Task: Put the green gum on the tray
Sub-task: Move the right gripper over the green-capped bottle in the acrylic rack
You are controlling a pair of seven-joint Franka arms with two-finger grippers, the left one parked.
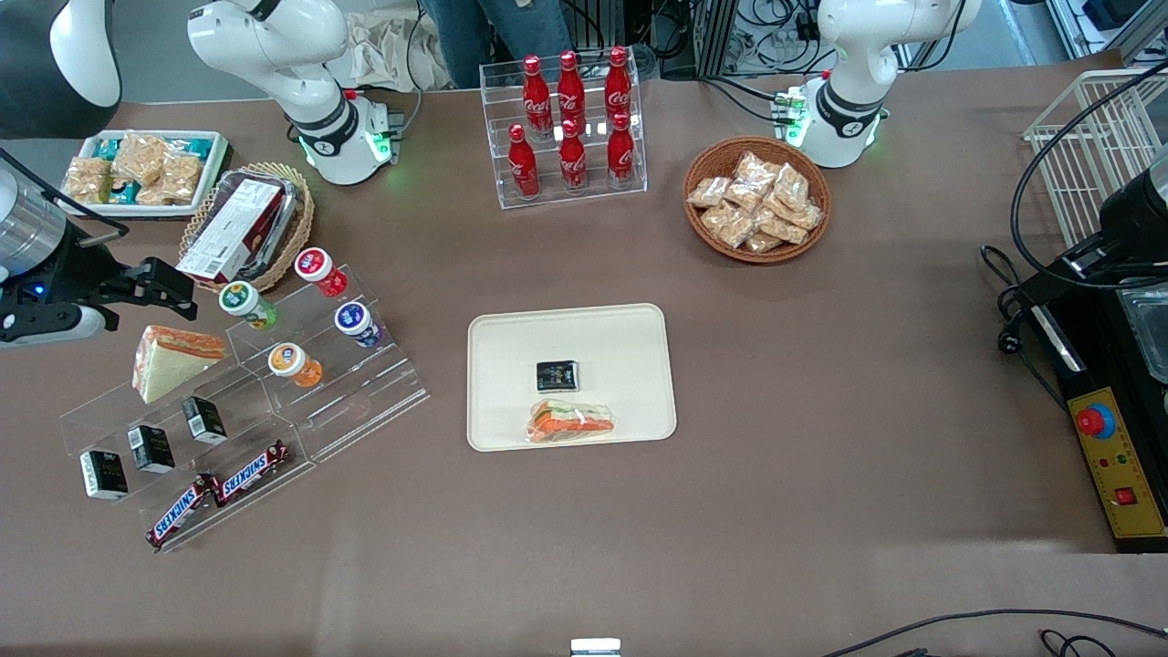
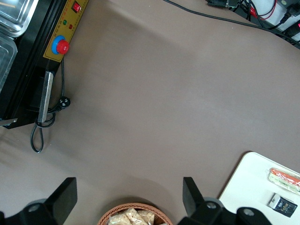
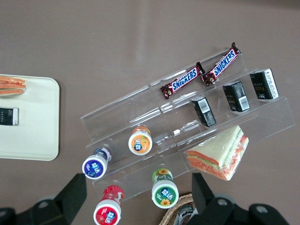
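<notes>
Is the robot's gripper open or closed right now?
Open. The gripper has its two fingers spread wide, above the green gum, holding nothing.

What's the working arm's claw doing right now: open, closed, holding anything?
Right claw: open, holding nothing, hovering beside the small green-lidded gum bottle on the clear acrylic stepped rack, not touching it.

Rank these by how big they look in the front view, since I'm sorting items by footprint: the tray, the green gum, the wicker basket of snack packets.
1. tray
2. wicker basket of snack packets
3. green gum

The tool, open, hovers beside the green gum.
</notes>
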